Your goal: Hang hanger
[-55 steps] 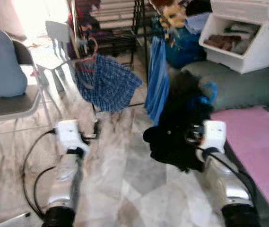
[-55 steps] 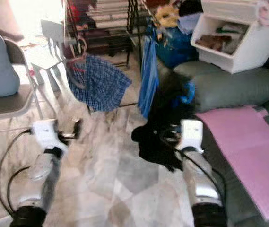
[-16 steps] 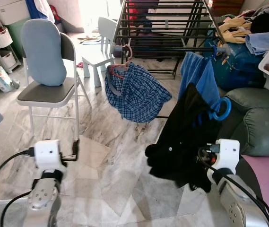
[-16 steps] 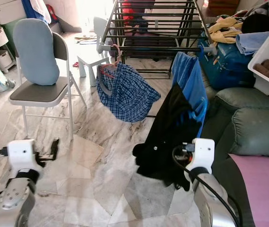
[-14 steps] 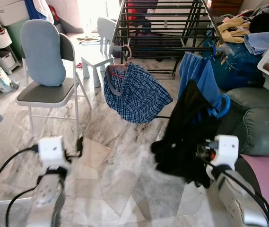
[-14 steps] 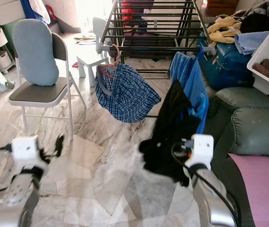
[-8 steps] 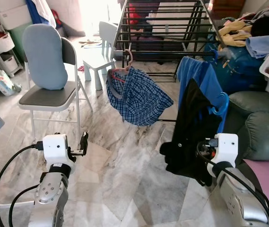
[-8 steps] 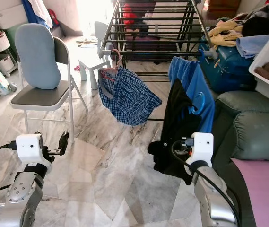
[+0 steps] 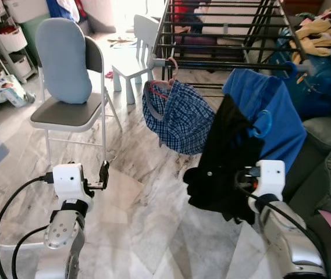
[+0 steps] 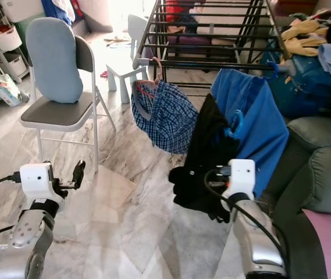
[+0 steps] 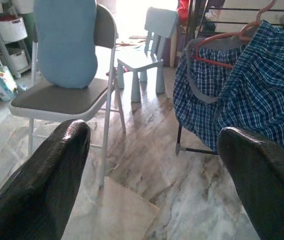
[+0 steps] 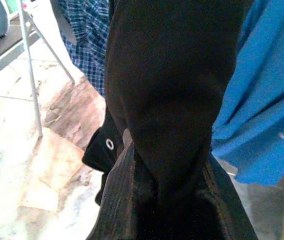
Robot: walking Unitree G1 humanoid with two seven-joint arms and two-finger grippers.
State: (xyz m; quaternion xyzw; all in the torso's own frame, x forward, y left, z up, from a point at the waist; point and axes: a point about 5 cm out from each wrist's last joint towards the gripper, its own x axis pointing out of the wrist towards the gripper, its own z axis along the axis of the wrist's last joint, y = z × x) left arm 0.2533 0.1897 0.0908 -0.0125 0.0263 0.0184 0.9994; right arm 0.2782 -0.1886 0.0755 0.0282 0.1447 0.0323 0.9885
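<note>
Nearest, over the grey-veined marble floor [image 9: 153, 232]: left tool [image 9: 103, 174] on its silver arm, held low and forward, its two black fingers [image 11: 47, 185] spread wide apart with nothing between them. On the other side, right tool [image 12: 166, 200] closed on the black hanging garment [image 9: 226, 157], fingers pinched around a fold of the dark cloth in the right wrist view; white wrist housing and looped black cable just behind. Garment draped from a blue plastic hanger [image 9: 263, 123], whose round hook pokes out at the garment's upper edge, close in front of a bright blue cloth [image 9: 273, 113] already hung from the near end rail of the drying rack. Cannot tell whether the hanger's hook touches the rail.

A little further, toward the left: grey metal folding chair [image 9: 72, 113] with a pale blue cushion [image 9: 63, 58] propped upright against its back. Middle: dark blue checked garment [image 9: 180, 116] on a pink hanger [image 9: 165, 81], hooked onto the near corner of the black metal drying rack [image 9: 223, 35]. Behind the chair, a small white child's chair [image 9: 133, 58]. At right, grey-green sofa cushions [image 9: 328, 151], with a heap of yellow and blue laundry [image 9: 316, 29] beyond. Far left edge: white shelving with storage bins [image 9: 8, 35].
</note>
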